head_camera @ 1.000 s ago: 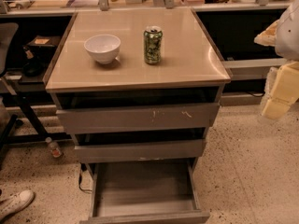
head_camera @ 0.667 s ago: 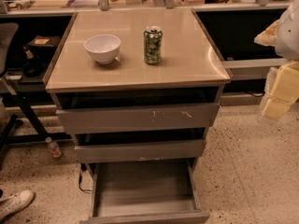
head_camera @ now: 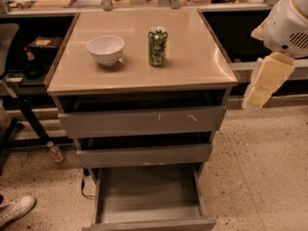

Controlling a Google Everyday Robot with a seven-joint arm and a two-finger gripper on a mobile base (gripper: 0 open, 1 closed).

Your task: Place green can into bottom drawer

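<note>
Jaws on my arm point(head_camera: 288, 25) hang at the right, beside the table point(head_camera: 192, 69); they are open. The can point(head_camera: 158, 46) stands on the table, right of the bowl point(head_camera: 105, 49). The bottom drawer point(head_camera: 149, 194) is open.

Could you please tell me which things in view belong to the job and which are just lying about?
Belongs to the job:
green can, upright on the cabinet top
bottom drawer, pulled open
gripper, off the cabinet's right side, apart from the can

Just lying about:
white bowl, left of the can
two upper drawers
white shoe, lower left
</note>
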